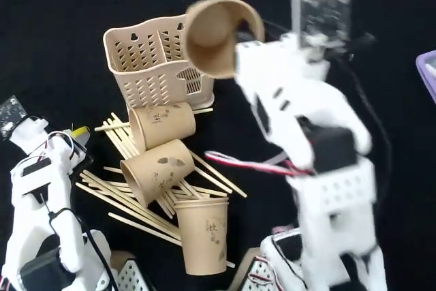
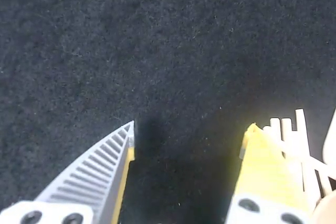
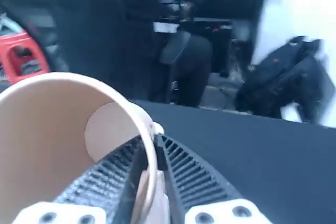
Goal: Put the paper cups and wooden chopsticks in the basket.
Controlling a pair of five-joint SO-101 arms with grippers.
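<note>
My right gripper (image 1: 240,40) (image 3: 153,141) is shut on the rim of a brown paper cup (image 1: 216,35) (image 3: 58,145), one finger inside the cup and one outside. It holds the cup on its side in the air, just right of the beige perforated basket (image 1: 153,63). Three more paper cups stay on the black cloth: all three lying down (image 1: 163,124) (image 1: 158,168). Wooden chopsticks (image 1: 133,192) (image 2: 294,140) lie scattered under and around them. My left gripper (image 1: 79,134) (image 2: 189,140) hangs open over bare cloth, left of the chopstick pile, with nothing between its fingers.
A purple container (image 1: 428,66) pokes in at the right edge of the table. The right arm's white body (image 1: 320,161) rises over the table's right half. Bare black cloth (image 1: 54,52) stretches left of the basket.
</note>
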